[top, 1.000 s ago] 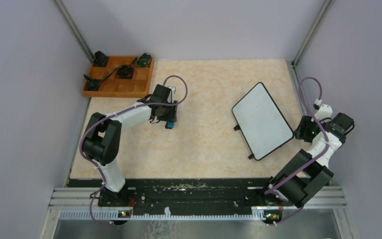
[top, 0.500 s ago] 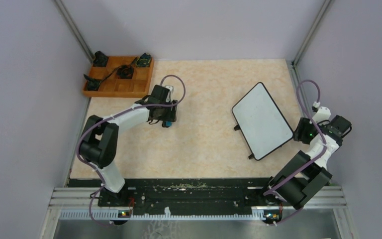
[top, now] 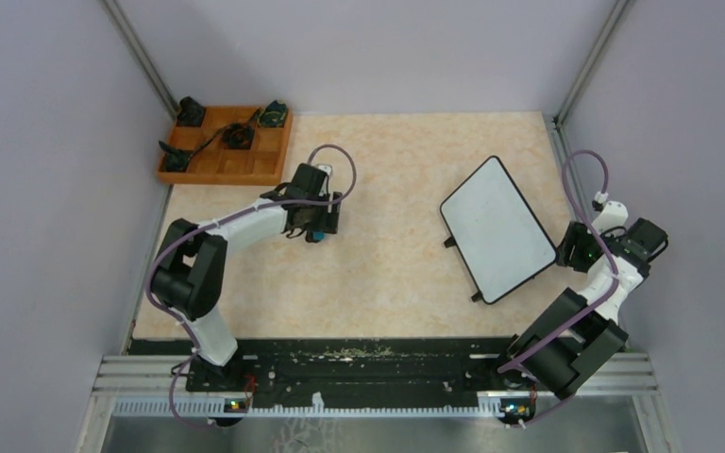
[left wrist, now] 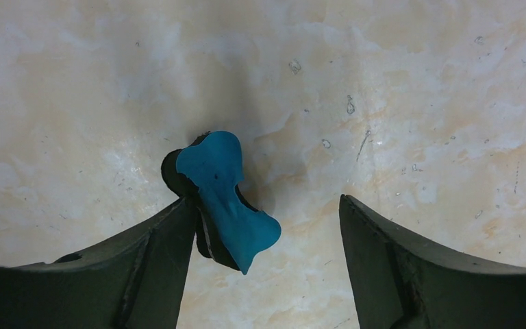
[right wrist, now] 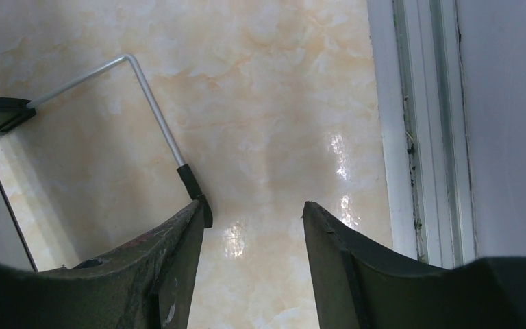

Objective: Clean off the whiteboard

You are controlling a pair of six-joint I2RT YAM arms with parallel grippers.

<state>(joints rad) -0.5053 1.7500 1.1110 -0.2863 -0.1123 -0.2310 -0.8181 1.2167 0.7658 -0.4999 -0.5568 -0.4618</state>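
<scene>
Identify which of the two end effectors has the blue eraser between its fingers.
The left end effector: the blue eraser sits between its open fingers, close to one. The right end effector has only table between its fingers.

I am working in a lab test cell: plain lavender-grey enclosure walls (top: 47, 189), aluminium frame posts (top: 142, 58), marble-pattern table (top: 396, 189).

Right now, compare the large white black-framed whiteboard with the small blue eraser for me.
Size: the whiteboard is a large panel; the eraser is a small block.
Colour: the whiteboard is white with a thin black frame; the eraser is blue over black.
Place: the eraser lies between the open fingers of the left gripper; the whiteboard sits beside the right gripper, outside its fingers.
Both are on the beige table.
</scene>
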